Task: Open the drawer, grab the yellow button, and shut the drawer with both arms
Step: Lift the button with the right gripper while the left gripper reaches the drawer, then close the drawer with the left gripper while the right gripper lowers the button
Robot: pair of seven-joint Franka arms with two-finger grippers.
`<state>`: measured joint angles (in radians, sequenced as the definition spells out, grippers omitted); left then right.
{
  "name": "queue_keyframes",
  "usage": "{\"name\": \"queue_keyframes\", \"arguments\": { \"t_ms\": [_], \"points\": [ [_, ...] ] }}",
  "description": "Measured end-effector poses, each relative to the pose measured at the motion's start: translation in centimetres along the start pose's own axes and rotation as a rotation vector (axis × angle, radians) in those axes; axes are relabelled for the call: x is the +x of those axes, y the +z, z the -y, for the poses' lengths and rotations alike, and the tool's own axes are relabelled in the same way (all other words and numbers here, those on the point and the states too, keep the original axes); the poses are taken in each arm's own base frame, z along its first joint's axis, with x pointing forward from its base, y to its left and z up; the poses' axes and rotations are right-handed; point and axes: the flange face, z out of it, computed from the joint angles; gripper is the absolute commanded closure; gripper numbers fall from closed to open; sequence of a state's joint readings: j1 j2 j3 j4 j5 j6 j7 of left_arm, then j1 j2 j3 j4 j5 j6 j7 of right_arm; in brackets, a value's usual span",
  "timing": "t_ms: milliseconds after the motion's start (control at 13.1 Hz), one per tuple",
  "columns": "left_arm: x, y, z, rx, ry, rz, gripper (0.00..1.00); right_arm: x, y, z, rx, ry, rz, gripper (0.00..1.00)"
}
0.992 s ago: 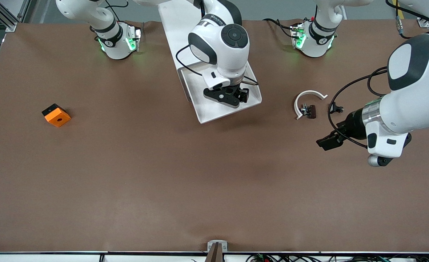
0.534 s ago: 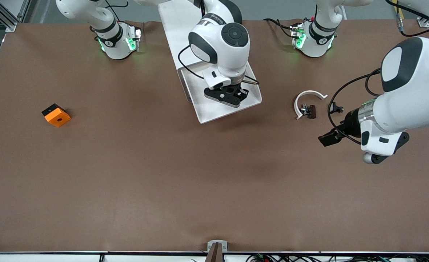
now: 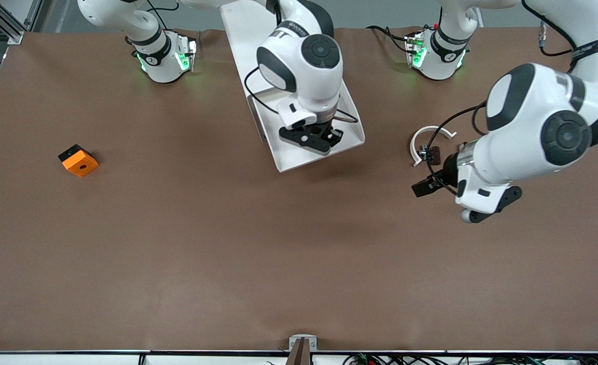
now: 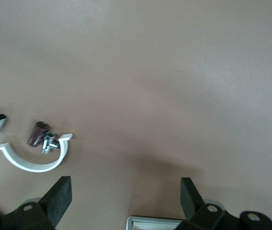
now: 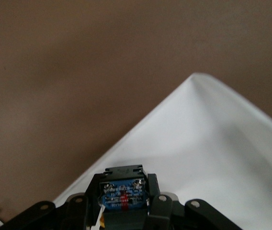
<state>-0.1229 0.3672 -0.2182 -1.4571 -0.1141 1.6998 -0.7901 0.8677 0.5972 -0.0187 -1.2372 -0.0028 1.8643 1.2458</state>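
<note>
The right gripper [image 3: 324, 136] hangs over the open white drawer [image 3: 347, 144], its fingers [image 5: 156, 203] closed on a small black part with a blue circuit face [image 5: 122, 190]; whether this is the button cannot be told. The left gripper [image 3: 423, 186] hovers over bare table [image 3: 228, 243] near the white curved piece [image 3: 416, 143], its fingers [image 4: 59, 196] spread wide and empty.

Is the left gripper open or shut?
Open: in the left wrist view the left gripper shows its fingers set wide apart, with bare table between them.
</note>
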Motion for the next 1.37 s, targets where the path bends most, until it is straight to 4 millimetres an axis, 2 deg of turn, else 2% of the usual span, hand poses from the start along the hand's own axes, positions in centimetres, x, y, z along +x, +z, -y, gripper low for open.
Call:
{"name": "queue_keyframes", "arguments": {
  "t_ms": [153, 382, 534, 763, 916, 1068, 1221, 1373],
  "points": [
    [-0.8, 2.6, -1.2, -0.021, 0.023, -0.012, 0.00, 4.8, -3.0, -3.0, -0.025, -0.045, 0.008, 1.00],
    [-3.8, 7.0, -3.9, -0.056, 0.087, -0.022, 0.00, 12.7, -7.1, -9.8, -0.070, -0.139, 0.039, 1.00],
    [-6.4, 9.4, -5.6, -0.064, 0.132, -0.012, 0.00, 18.8, -7.6, -15.4, -0.078, -0.140, 0.051, 1.00],
    [-9.1, 12.1, -7.2, -0.059, 0.154, 0.011, 0.00, 27.7, -5.6, -24.7, -0.085, -0.155, 0.076, 1.00],
    [-10.8, 13.8, -8.3, -0.044, 0.129, 0.035, 0.00, 32.5, -3.6, -30.8, -0.072, -0.202, 0.072, 1.00],
    [-13.4, 15.7, -9.9, -0.021, 0.127, 0.055, 0.00, 36.6, -0.7, -37.8, -0.057, -0.237, 0.059, 1.00],
    [-15.6, 16.8, -10.9, -0.006, 0.131, 0.067, 0.00, 38.6, 2.7, -43.5, -0.052, -0.229, 0.055, 1.00],
    [-17.2, 17.0, -11.5, -0.006, 0.123, 0.084, 0.00, 38.8, 4.9, -46.0, -0.054, -0.217, 0.070, 1.00]
  ]
}}
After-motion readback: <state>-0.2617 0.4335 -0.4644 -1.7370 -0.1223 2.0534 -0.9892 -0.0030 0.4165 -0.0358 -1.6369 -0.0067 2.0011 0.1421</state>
